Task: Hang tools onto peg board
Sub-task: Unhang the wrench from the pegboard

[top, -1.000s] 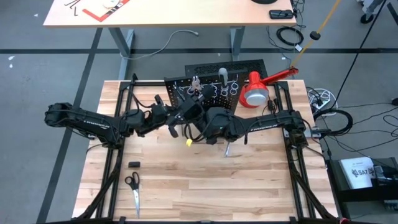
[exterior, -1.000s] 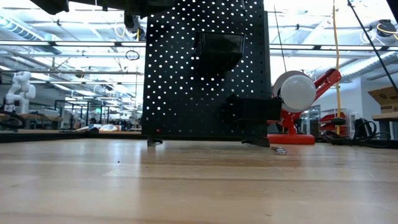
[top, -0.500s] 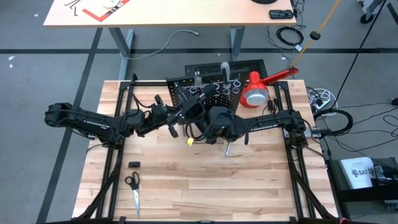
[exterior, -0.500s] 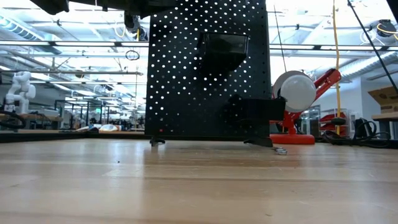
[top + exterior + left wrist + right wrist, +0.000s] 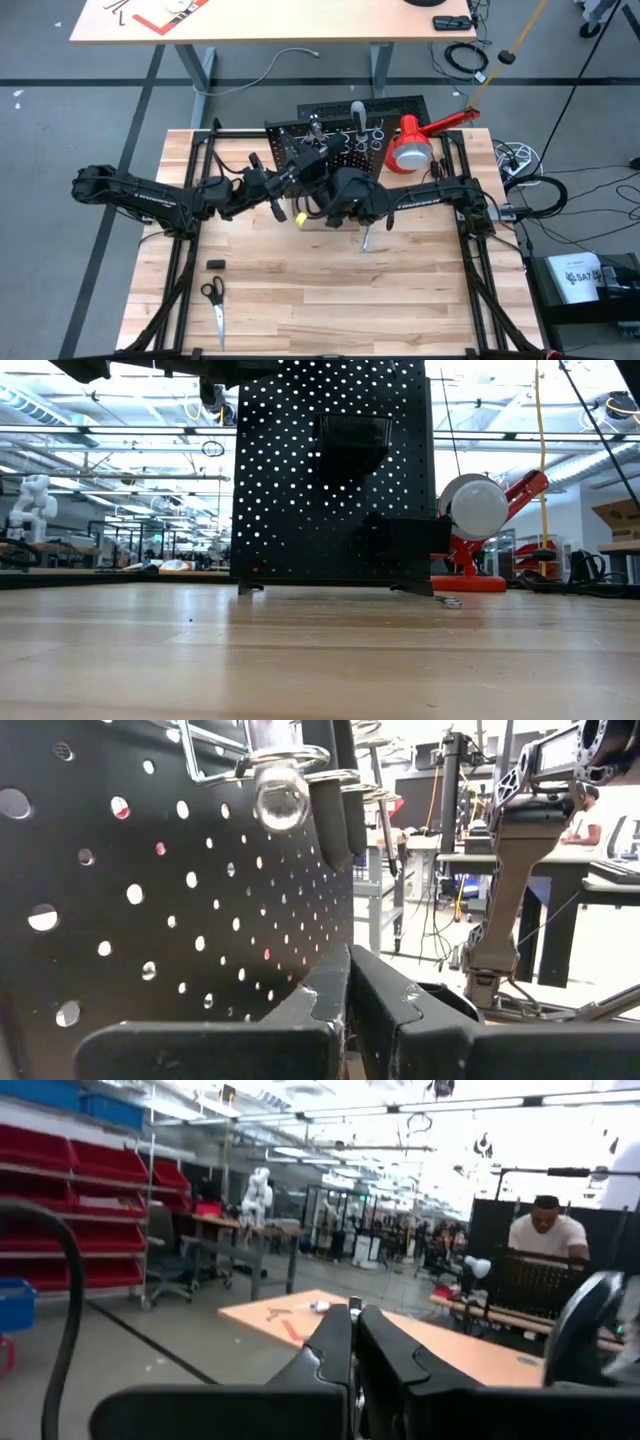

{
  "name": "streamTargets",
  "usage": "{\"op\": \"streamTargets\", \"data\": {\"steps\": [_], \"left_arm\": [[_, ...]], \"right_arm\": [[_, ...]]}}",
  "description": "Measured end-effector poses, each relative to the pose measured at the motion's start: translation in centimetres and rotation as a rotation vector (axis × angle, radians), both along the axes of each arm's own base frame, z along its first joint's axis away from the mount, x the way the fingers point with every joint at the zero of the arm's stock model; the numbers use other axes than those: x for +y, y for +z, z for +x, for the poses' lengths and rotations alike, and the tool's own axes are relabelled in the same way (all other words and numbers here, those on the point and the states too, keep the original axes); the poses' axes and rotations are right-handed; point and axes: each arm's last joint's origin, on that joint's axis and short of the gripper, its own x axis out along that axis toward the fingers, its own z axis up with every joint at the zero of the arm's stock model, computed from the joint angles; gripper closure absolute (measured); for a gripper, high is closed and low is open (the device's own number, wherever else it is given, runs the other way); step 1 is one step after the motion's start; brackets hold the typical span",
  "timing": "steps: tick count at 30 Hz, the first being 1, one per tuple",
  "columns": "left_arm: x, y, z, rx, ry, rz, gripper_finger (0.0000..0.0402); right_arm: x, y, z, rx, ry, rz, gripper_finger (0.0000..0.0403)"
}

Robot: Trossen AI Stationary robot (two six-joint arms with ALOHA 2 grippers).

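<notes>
The black peg board stands upright near the table's far edge. It also shows in the low view, with its black bin. In the left wrist view its silver rings hold a dark-handled tool and a clear-ended one. My left gripper is shut and stands close beside the board's near face. My right gripper is shut and empty next to it, facing the room. A thin silver tool lies flat on the table near the board. My left gripper stands right beside the peg board's perforated face, fingers level and shut. Whether a finger touches the panel, I cannot tell.
A red lamp stands at the board's right end. Scissors and a small black piece lie at the near left. A small yellow piece shows below the two grippers. The near half of the wooden table is bare apart from the scissors and the small black piece.
My right gripper has edged toward the far edge and the peg board. The board has shifted slightly toward the table's right and back again.
</notes>
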Motion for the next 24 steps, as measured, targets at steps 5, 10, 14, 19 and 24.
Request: {"op": "streamTargets", "data": {"steps": [5, 10, 14, 19, 24], "left_arm": [[0.0, 0.0, 0.0, 0.0, 0.0, 0.0, 0.0384], [0.0, 0.0, 0.0, 0.0, 0.0, 0.001, 0.0384], [0.0, 0.0, 0.0, 0.0, 0.0, 0.001, 0.0384], [0.0, 0.0, 0.0, 0.0, 0.0, 0.001, 0.0384], [0.0, 0.0, 0.0, 0.001, 0.0, 0.001, 0.0384]], "right_arm": [[0.0, 0.4, -0.2, -0.02, -0.008, -0.015, 0.0402], [0.0, 0.6, -0.3, -0.045, -0.009, -0.011, 0.0402], [-0.1, 0.7, -0.4, -0.066, -0.009, -0.008, 0.0402], [-0.1, 1.0, -0.6, -0.094, -0.008, -0.011, 0.0402], [-0.1, 1.2, -0.7, -0.102, -0.005, -0.025, 0.0402]]}}
